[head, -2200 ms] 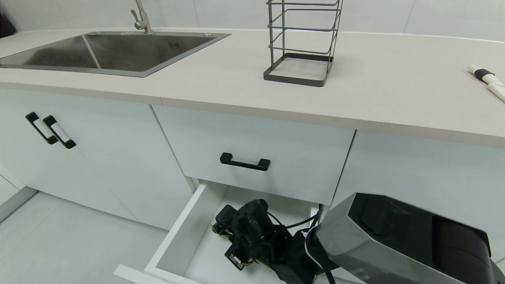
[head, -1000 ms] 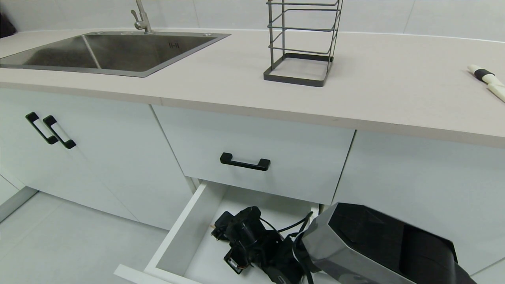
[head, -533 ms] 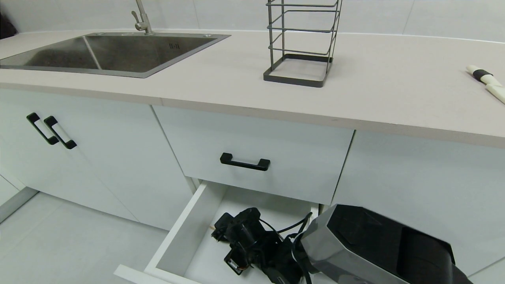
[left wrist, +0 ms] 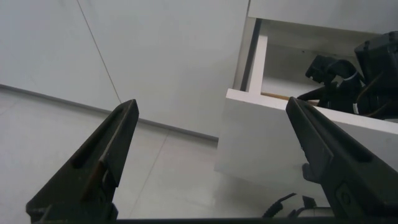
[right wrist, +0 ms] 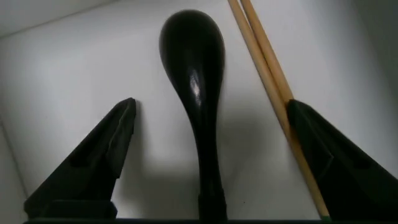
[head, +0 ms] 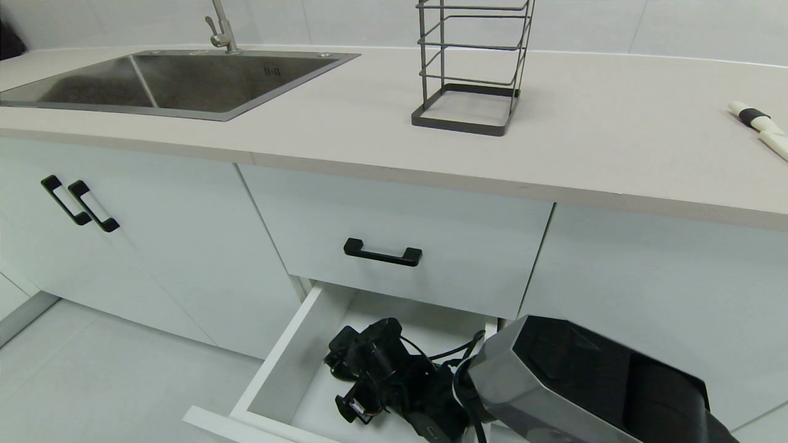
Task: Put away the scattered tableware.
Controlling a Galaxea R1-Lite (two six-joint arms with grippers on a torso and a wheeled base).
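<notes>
In the drawer (head: 284, 368), the right gripper (right wrist: 209, 107) has edged left over the spoon (right wrist: 191, 59).

Bright, even light; soft shadows

Spoon (right wrist: 193, 81) beside chopsticks (right wrist: 273, 93) in drawer (head: 289, 363); rack (head: 458, 125) on counter (head: 615, 135), right of sink (head: 184, 77)
</notes>
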